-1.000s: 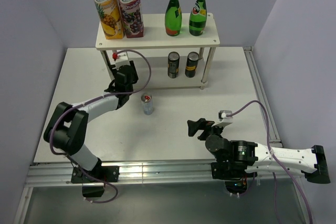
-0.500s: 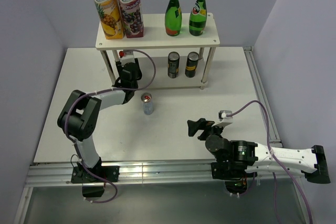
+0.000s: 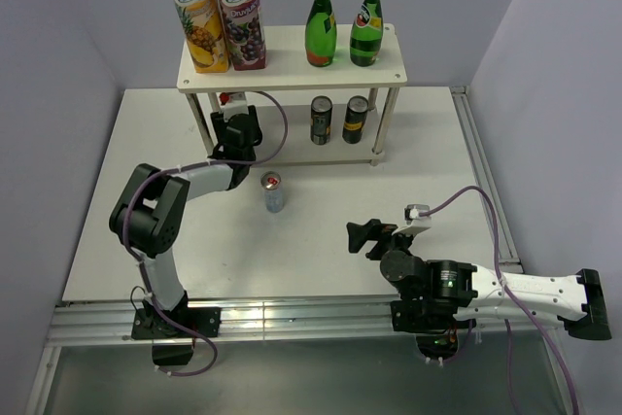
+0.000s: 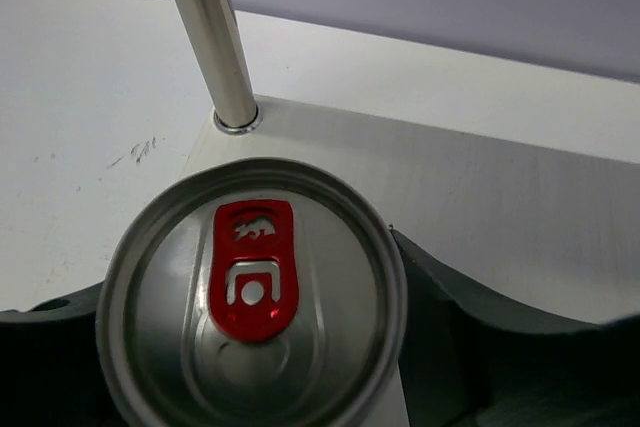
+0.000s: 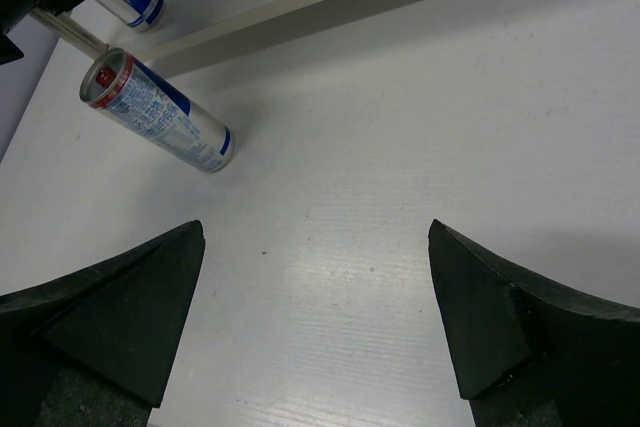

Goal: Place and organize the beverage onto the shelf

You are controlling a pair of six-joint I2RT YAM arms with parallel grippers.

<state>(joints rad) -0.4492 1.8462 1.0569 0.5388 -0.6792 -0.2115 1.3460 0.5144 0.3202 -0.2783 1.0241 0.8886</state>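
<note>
grey walls close in a white table (image 3: pixel 389 172), seen first from overhead. the shelf (image 3: pixel 287 57) stands at the far edge, with two cartons (image 3: pixel 216 12) and two green bottles (image 3: pixel 343 24) on its upper board and two dark cans (image 3: pixel 338 119) on the lower. my left gripper (image 3: pixel 234 114) reaches in under the shelf's left end. a loose can (image 3: pixel 274 193) stands upright on the table just in front of the shelf, apart from both arms. my right gripper (image 3: pixel 362 235) sits toward the near edge, well apart from the shelf.

left wrist view: another can (image 4: pixel 250 292) stands lid-up between my left fingers (image 4: pixel 450 337), over the corner of the lower board and near the shelf leg (image 4: pixel 210 37). a finger lies close on each side. i cannot tell whether they pinch the can or merely flank it, nor whether its base rests on the board.

right wrist view: my right jaws are spread wide with nothing between them. the loose can lies ahead and well to their left. it looks slanted here, which i judge to be camera tilt.

finding: the loose can's long axis is vertical, and my left arm is the nearer, so i judge a side-on approach from the left fits best.
</note>
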